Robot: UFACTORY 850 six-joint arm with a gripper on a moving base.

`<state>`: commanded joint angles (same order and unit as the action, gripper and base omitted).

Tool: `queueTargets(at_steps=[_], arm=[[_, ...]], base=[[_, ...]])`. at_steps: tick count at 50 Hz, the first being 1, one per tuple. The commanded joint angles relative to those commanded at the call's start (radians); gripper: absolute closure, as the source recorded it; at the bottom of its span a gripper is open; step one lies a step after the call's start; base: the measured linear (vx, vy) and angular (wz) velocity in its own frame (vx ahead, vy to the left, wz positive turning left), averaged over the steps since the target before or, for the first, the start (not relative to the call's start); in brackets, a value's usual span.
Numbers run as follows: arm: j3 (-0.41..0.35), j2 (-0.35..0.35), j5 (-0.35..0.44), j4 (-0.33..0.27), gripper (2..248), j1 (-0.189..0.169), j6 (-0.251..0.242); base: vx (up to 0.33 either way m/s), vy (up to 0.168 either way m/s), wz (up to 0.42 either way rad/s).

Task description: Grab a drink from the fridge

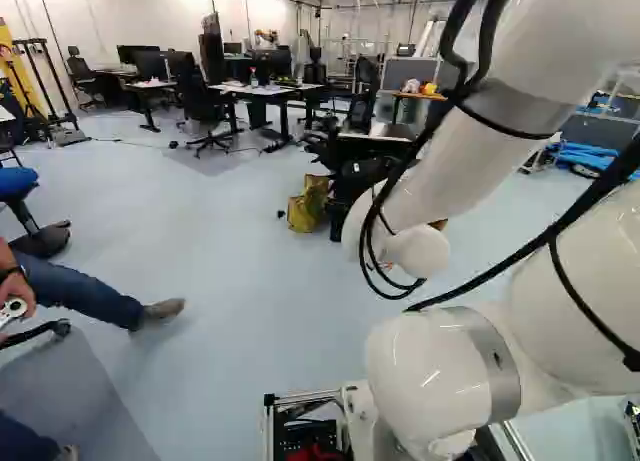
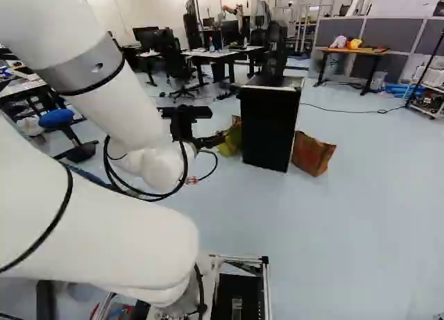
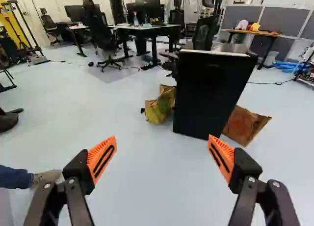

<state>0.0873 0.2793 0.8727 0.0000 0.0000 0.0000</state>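
Black and boxy, a mini-fridge-like cabinet (image 3: 211, 93) is standing on the floor ahead of the gripper (image 3: 162, 138), and it is probably the fridge of the task. No opened door is showing on it, and whether the plain face turned this way is the door or the back, the views are not settling. The drink itself is not showing anywhere; presumably it is sitting inside. A bottle (image 3: 136, 19) is standing on the far desk (image 3: 147, 26), but nothing is tying it to the fridge.

The gripper's two fingers are standing wide apart, their orange pads (image 3: 101, 160) facing each other with only floor showing between them. They are touching nothing, and the cabinet is lying well beyond their reach as the arm (image 1: 450, 171) is now posed.

So the task is looking barely begun: nothing is being held, and no part of the fetching is showing as done. Getting the base close, finding the door side, opening it, picking out a drink and bringing it out are all remaining. A yellow-green bag (image 3: 159, 108) and a brown bag (image 3: 244, 125) are resting beside the cabinet, one to each side, and could be getting in the way of a swing around it.
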Motion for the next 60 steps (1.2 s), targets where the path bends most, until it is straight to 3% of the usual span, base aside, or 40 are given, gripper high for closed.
queueTargets(at_steps=[60], arm=[[0.000,0.000,0.000,0.000,3,0.000,0.000]], base=[[0.000,0.000,0.000]])
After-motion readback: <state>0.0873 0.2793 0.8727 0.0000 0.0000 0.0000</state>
